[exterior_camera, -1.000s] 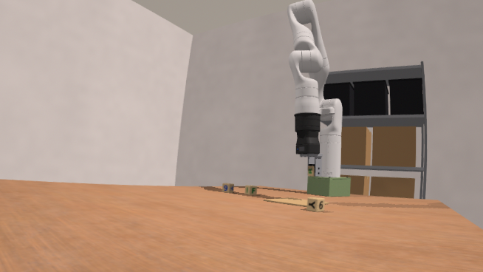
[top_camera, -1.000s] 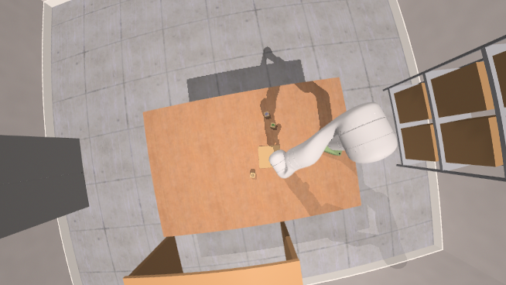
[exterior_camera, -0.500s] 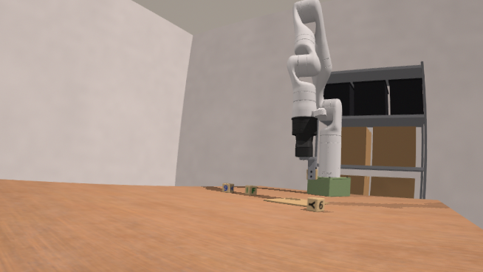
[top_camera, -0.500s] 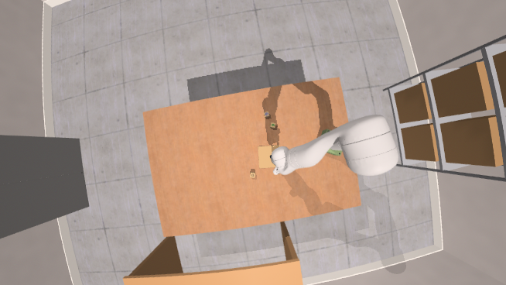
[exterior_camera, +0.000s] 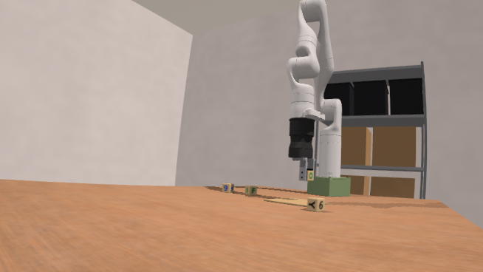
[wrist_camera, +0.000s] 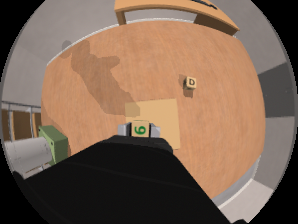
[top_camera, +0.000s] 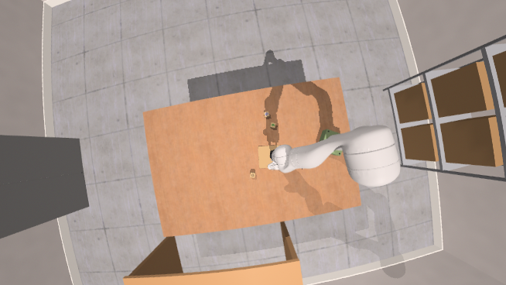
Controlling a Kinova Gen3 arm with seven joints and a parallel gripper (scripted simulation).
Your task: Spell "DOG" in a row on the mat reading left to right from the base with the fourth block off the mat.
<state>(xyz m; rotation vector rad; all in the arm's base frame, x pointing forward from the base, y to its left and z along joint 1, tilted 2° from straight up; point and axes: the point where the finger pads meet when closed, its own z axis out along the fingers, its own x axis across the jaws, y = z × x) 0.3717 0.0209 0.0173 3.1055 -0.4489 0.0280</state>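
Blocks: three on table (exterior_camera: 148,229), one (exterior_camera: 310,176) in claw (exterior_camera: 307,174).

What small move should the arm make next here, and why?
Probably tilt the hand to turn the block's needed letter face up before lowering. The hand grips a block hanging above the mat, not yet touching it; three other blocks lie on the table off the mat. Release only once it rests flat.

Four letter blocks (exterior_camera: 316,205), one mat (exterior_camera: 286,201).
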